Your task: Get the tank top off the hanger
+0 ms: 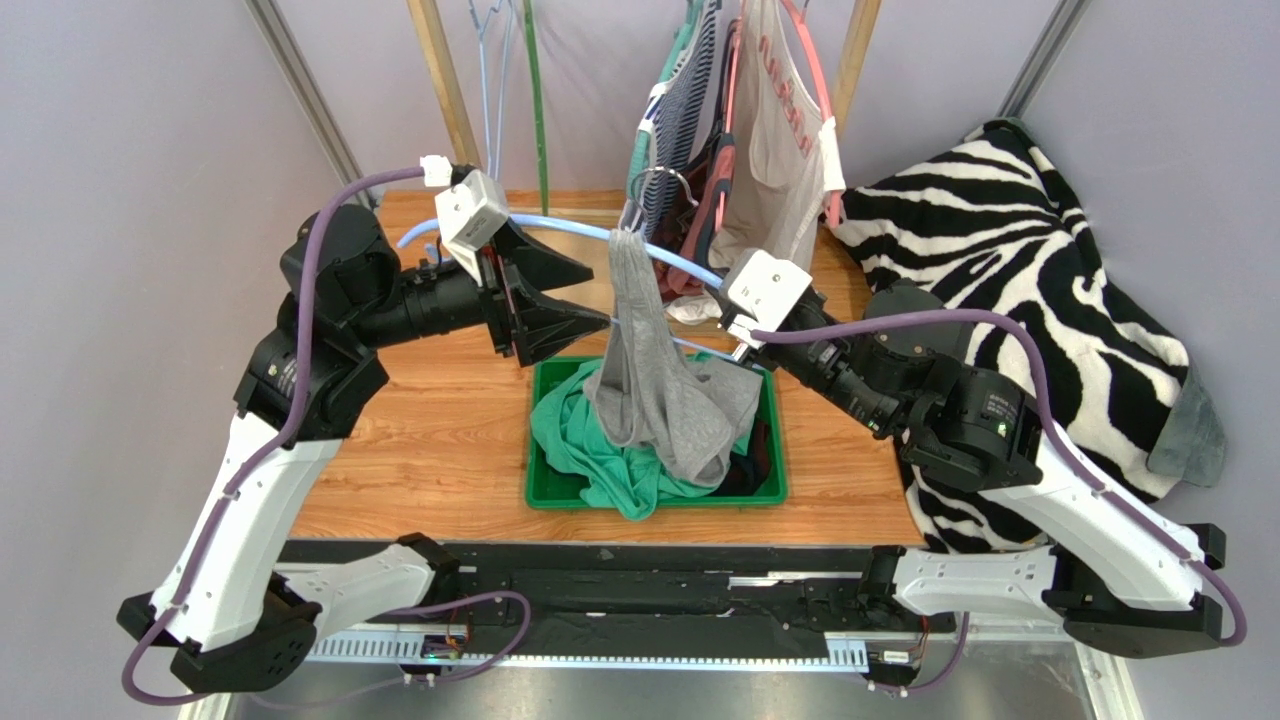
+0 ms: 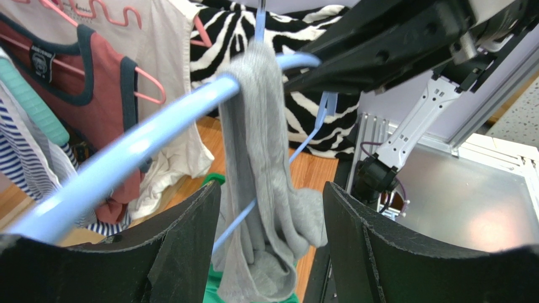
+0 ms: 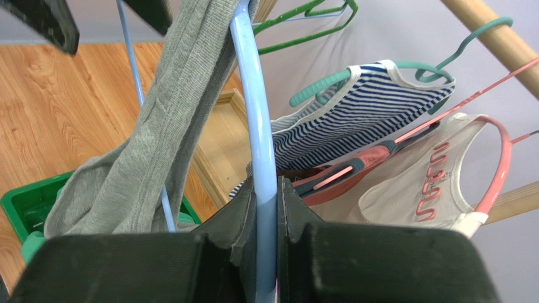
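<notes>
Two arms up over the wooden table [image 1: 436, 435], meeting at a pale blue hanger [image 1: 571, 227]. Right gripper [image 1: 732, 333] pinched tight on one end of that hanger, the blue bar squeezed between both fingers [image 3: 234, 221] in the right wrist view. Left gripper [image 1: 589, 297] spread wide, aimed at the middle of the hanger, gripping nothing; from the left wrist, its two black fingers [image 2: 183, 246] on either side of the hanging cloth. Draped over the hanger near its hook, a grey tank top [image 1: 646, 360], bunched into a narrow strip and hanging straight down. Lower part piled in a green bin [image 1: 544, 492] on the table, on top of a green garment [image 1: 586, 443]. Behind, on the rack, a striped top [image 3: 367, 107] on a teal hanger [image 3: 316, 87], a white top [image 3: 430, 183] on a pink hanger [image 3: 503, 158], and a red top [image 2: 104, 82]. At the right edge of the table, a zebra-print blanket [image 1: 1022, 255].
</notes>
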Action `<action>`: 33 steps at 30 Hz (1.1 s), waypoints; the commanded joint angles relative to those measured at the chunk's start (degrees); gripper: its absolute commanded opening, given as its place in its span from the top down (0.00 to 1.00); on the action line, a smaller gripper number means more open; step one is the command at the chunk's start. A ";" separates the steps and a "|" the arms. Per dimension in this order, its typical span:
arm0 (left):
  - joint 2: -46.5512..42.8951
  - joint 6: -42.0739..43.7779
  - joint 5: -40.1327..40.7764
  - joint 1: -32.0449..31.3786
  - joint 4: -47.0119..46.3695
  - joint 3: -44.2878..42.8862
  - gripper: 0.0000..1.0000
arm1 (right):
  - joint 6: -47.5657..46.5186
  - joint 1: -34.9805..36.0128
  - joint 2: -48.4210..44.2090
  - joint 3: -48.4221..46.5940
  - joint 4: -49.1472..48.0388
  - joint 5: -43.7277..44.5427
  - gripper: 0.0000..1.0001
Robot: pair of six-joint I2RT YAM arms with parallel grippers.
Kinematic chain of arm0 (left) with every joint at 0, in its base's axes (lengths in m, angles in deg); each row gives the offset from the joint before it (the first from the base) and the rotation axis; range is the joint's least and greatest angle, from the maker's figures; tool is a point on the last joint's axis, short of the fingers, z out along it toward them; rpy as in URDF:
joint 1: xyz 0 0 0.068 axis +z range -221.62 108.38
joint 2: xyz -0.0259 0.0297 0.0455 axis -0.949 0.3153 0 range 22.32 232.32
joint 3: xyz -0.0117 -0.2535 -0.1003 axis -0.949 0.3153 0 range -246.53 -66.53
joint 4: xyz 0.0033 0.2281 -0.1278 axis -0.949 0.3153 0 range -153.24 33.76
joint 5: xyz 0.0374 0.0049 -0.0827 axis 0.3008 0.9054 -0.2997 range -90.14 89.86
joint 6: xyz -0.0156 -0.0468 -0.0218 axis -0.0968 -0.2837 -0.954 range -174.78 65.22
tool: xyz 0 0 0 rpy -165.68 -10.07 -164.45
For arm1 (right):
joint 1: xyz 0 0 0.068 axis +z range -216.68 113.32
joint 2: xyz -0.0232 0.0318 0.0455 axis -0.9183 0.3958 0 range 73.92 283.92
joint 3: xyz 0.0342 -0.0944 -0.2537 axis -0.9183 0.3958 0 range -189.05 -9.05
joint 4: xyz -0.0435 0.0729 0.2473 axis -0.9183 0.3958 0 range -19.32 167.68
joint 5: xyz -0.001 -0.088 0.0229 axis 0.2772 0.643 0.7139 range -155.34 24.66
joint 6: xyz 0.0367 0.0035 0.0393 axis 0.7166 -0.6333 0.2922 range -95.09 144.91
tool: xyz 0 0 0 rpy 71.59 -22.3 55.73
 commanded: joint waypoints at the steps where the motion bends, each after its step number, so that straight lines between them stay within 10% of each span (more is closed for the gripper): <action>1: -1.64 0.89 2.67 -0.09 -0.41 2.68 0.32 | -1.48 0.52 1.69 -5.54 -5.95 -1.10 1.00; 14: 2.49 -1.48 5.66 -0.45 -4.36 -0.22 0.30 | -1.83 2.19 4.42 -5.73 -5.25 0.39 1.00; 20: 3.81 -1.39 6.02 -0.62 -5.50 -1.01 0.55 | -1.57 2.46 4.68 -5.64 -5.07 0.39 1.00; 24: 4.60 -1.74 5.93 -0.62 -5.86 -2.33 0.97 | -1.30 2.46 4.33 -4.50 -5.16 0.83 1.00; 33: 2.58 -1.04 6.28 0.95 -4.19 -6.89 1.00 | -0.69 2.46 -0.40 0.68 -3.49 4.86 1.00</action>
